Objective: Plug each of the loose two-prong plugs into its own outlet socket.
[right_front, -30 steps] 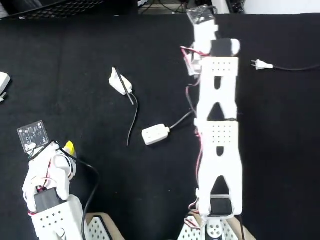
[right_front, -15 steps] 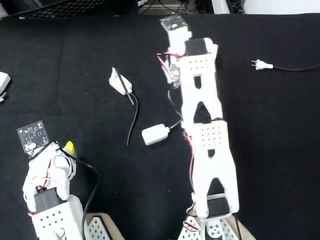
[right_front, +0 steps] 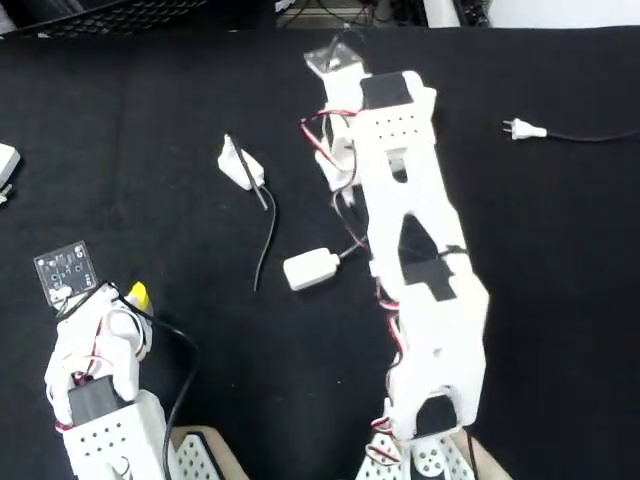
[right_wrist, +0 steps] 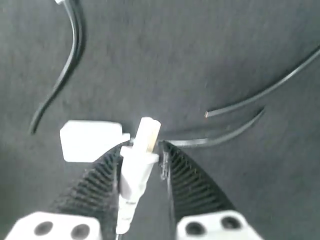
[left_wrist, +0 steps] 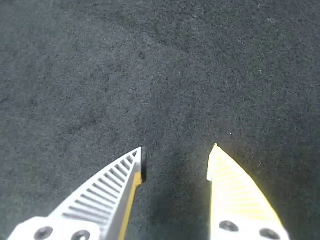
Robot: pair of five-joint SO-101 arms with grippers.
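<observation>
My right gripper point(right_wrist: 142, 150) is shut on a white two-prong plug point(right_wrist: 135, 170), whose prongs point(right_wrist: 149, 131) point out past the fingertips. Just beyond them on the black mat lies a white outlet socket point(right_wrist: 91, 141), a little to one side of the prongs. From above, the right arm stretches up the middle of the table, its gripper point(right_front: 338, 168) above the socket point(right_front: 310, 268). A second white plug point(right_front: 522, 128) on a black cord lies at the far right. My left gripper point(left_wrist: 177, 160) hangs open over bare mat near the front left corner point(right_front: 128, 300).
A white plug-like piece point(right_front: 240, 165) with a black cord point(right_front: 265, 235) lies left of the right arm. Loose black cords point(right_wrist: 250, 100) run across the mat beyond the socket. A white object point(right_front: 6, 165) sits at the left edge.
The right arm has swung left and folded in, bringing the held plug over toward the socket. The left arm has kept still.
</observation>
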